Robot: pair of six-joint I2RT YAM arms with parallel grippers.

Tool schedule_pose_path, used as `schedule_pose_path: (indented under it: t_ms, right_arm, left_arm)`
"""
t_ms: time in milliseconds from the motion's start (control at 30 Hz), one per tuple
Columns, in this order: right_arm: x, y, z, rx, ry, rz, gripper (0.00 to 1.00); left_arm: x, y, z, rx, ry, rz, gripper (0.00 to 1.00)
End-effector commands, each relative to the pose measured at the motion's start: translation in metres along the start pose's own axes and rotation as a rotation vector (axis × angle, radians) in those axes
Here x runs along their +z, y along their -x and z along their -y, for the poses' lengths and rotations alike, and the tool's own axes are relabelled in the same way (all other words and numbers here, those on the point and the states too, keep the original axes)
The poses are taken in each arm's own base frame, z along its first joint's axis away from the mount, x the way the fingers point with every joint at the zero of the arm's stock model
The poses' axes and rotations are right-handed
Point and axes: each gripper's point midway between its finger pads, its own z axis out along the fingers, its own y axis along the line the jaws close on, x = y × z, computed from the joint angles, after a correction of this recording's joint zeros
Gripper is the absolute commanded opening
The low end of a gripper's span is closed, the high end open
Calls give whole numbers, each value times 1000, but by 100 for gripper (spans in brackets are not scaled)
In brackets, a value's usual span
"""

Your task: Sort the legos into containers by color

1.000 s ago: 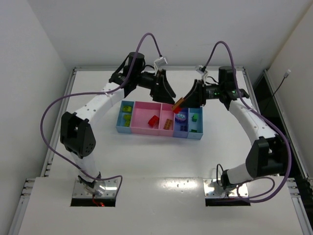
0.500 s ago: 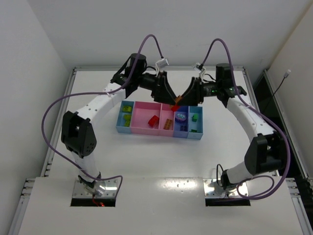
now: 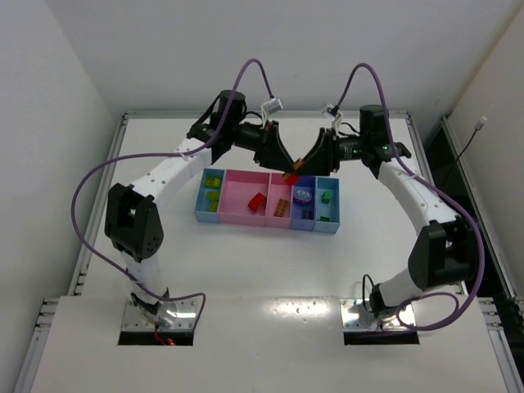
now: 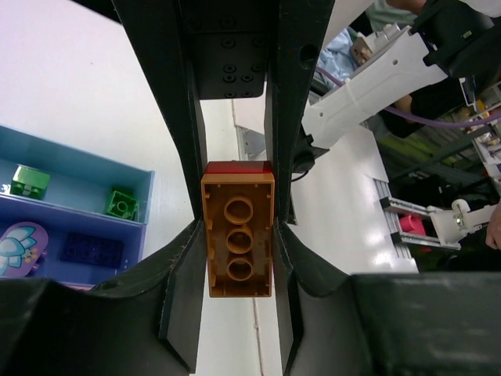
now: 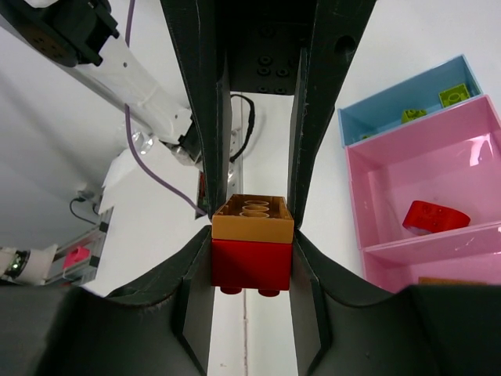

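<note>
Over the back rim of the row of blue and pink plastic bins (image 3: 238,185), the left tool (image 4: 239,235) pinches a seemingly light, stiff orange plastic brick (image 4: 238,252) by its slick sides, the right tool (image 5: 252,252) clamping the red brick (image 5: 250,266) stuck to it.

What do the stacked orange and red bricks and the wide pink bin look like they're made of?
The orange brick looks like hard moulded plastic with a smooth, slightly glossy finish; crisp round tubes show in its hollow underside. The red brick is likely the same plastic, with shiny flat faces and moulded studs. The pink bin appears to be thin rigid plastic, evenly coloured and satin, with straight thin walls.
</note>
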Motion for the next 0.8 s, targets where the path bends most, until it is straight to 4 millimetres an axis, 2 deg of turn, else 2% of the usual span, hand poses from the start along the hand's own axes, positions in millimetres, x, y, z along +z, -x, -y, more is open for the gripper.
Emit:
schedule_pose_path:
  t_ms: [0, 33, 300, 567, 767]
  right_arm:
    - [5, 19, -11, -129, 45, 8, 0]
    - [5, 16, -10, -119, 44, 6, 0]
    - [1, -5, -11, -87, 45, 3, 0]
    - [-4, -23, -19, -74, 28, -9, 0]
    - [-7, -34, -26, -87, 0, -26, 0]
  left_arm:
    - [5, 3, 6, 40, -40, 0, 4]
    - [5, 3, 4, 40, -31, 2, 0]
    - [2, 16, 13, 113, 0, 30, 0]
    - [-26, 36, -5, 116, 84, 104, 0]
    - [-34, 47, -9, 118, 115, 135, 0]
